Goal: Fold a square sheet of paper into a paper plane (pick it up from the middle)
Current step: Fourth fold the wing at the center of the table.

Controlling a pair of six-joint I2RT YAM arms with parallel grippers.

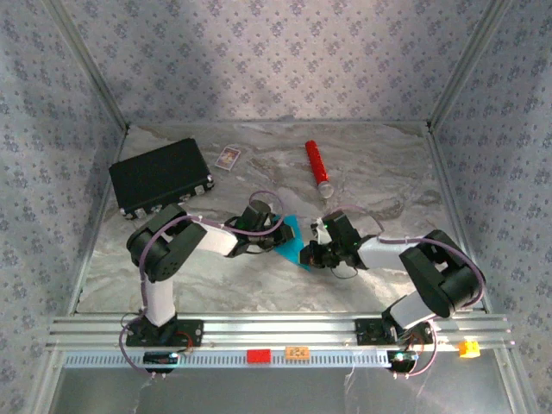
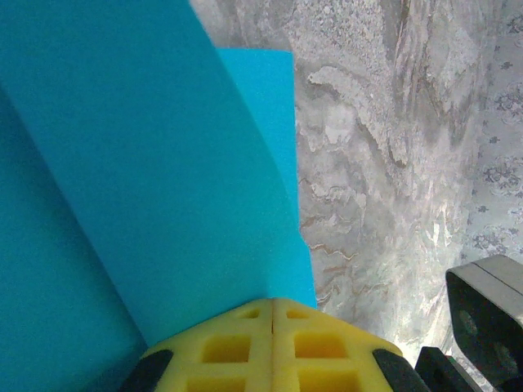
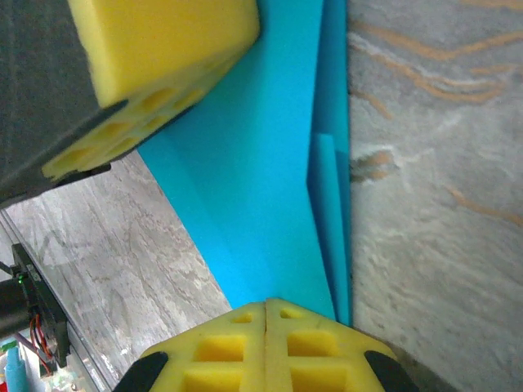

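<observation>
This is looking like a robotics lab test cell, not a lived-in room. The left arm and the right arm are sitting bolted to a slotted aluminium rail at the near edge of a marble-patterned table, with thin cables trailing along their links. Patterned backdrop walls are closing the table in on three sides, and bare metal posts are framing the corners (more a booth than a room). The left gripper and the right gripper are wearing moulded yellow pads, and a small circuit board with wiring is sitting by the rail.
</observation>
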